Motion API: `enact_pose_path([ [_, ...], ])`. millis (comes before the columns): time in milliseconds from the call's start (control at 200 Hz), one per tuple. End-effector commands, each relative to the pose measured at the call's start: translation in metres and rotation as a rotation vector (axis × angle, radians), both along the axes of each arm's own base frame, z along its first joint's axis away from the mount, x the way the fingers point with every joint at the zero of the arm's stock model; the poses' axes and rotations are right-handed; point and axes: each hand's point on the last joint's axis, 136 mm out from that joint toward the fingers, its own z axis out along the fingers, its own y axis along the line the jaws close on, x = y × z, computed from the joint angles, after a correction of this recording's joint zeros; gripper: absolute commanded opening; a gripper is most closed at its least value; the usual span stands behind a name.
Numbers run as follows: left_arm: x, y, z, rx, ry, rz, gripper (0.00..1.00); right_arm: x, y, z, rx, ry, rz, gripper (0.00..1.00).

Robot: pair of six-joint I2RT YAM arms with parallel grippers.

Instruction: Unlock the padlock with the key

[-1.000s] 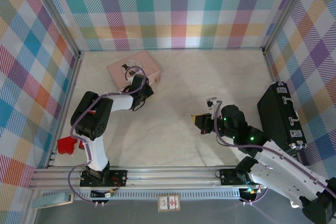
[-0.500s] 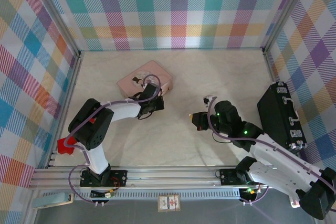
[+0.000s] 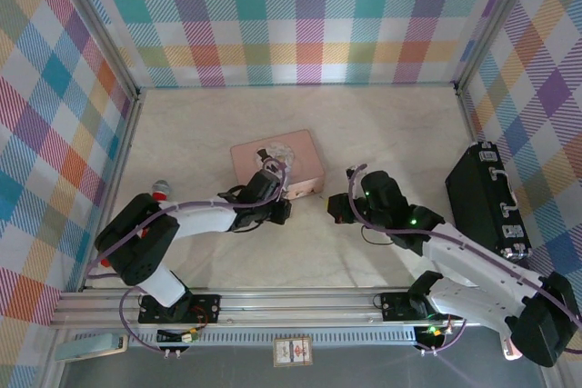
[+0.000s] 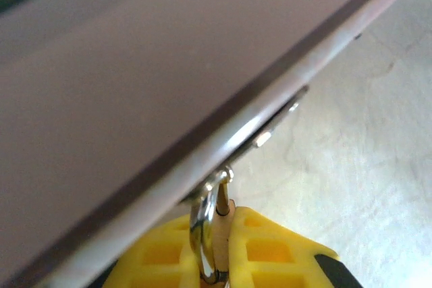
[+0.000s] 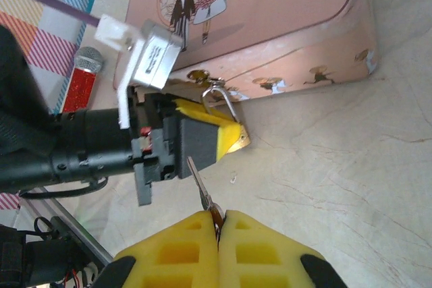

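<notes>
The padlock (image 4: 200, 234) has a shiny silver metal shackle. The key (image 5: 200, 183) is thin, dull grey metal. The right gripper (image 5: 217, 224) has matt yellow pads (image 5: 175, 254) of moulded, rubbery-looking plastic. The pink case (image 5: 283, 25) is smooth with a soft sheen. The table (image 5: 351, 166) looks matt and marble-veined.

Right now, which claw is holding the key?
The right claw: it pinches the thin dark key. The left claw grips the padlock instead.
</notes>
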Motion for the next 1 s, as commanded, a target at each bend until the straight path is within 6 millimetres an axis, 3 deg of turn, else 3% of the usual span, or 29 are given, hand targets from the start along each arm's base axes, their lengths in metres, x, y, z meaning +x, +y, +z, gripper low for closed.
enact_pose_path([
  [0, -0.002, -0.008, 0.016, -0.063, -0.062, -0.053, 0.02, 0.004, 0.009, 0.005, 0.062, 0.015, -0.002, 0.0],
  [235, -0.006, -0.002, 0.02, -0.182, -0.144, 0.0, 0.2, 0.004, 0.006, 0.002, 0.067, 0.033, -0.031, 0.0],
  [490, -0.016, 0.024, 0.035, -0.287, -0.275, 0.085, 0.47, 0.003, 0.002, 0.003, 0.074, 0.029, -0.046, 0.0],
  [695, -0.015, 0.027, 0.033, -0.284, -0.284, 0.096, 0.5, 0.002, 0.008, -0.001, 0.094, 0.051, -0.035, 0.0],
  [995, -0.003, 0.005, 0.022, -0.34, -0.24, 0.09, 0.44, -0.004, 0.011, -0.017, 0.126, 0.123, -0.042, 0.0],
])
